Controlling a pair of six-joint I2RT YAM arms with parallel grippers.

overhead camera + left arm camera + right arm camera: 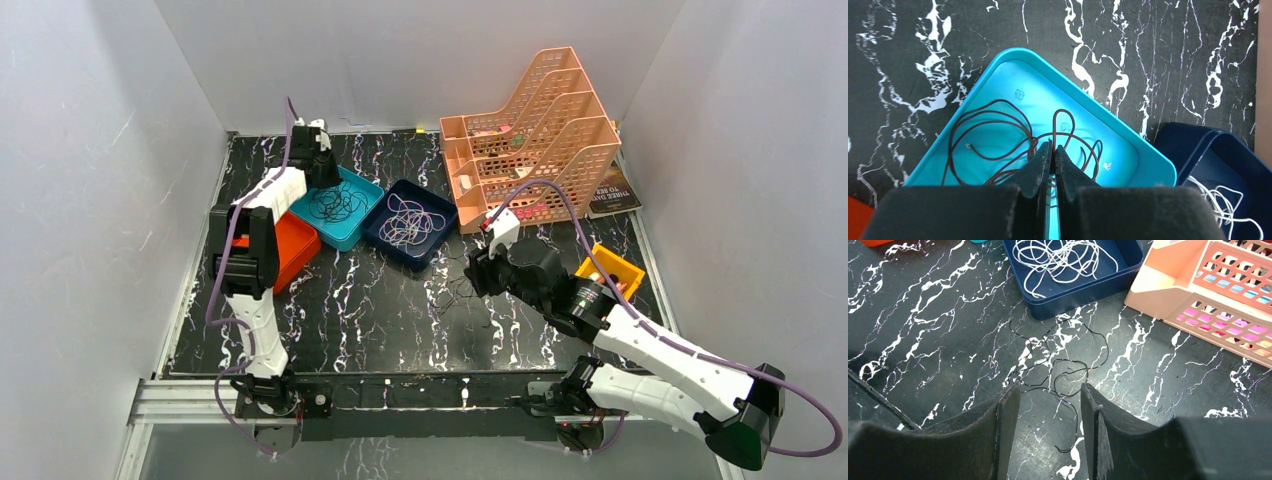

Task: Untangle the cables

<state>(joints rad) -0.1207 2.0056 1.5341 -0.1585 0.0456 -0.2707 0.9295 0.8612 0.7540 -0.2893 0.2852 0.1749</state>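
Three cables lie apart from each other. The black cable (1066, 371) is spread loose on the bare tabletop (380, 320), a little right of its middle, in thin crossing loops just in front of the navy tray (1083, 292). The whitish cable (1055, 257) is coiled inside that navy tray, which sits toward the middle of the far edge. The brown cable (335, 203) loops around the floor of the teal tray (1013, 80), which touches or nearly touches the navy one on the side of the far left corner.

The right gripper (1050, 390) hangs over the near end of the black cable with its jaws partly open and nothing between them. The left gripper (1053, 146) is over the teal tray with its jaws pressed together. Brown strands pass right at its tips, but I cannot tell whether one is pinched.

An orange tray (295, 250) sits against the teal tray toward the left edge. A peach file rack (540, 130) fills the far right corner, and a small yellow bin (615, 265) stands near the right edge.
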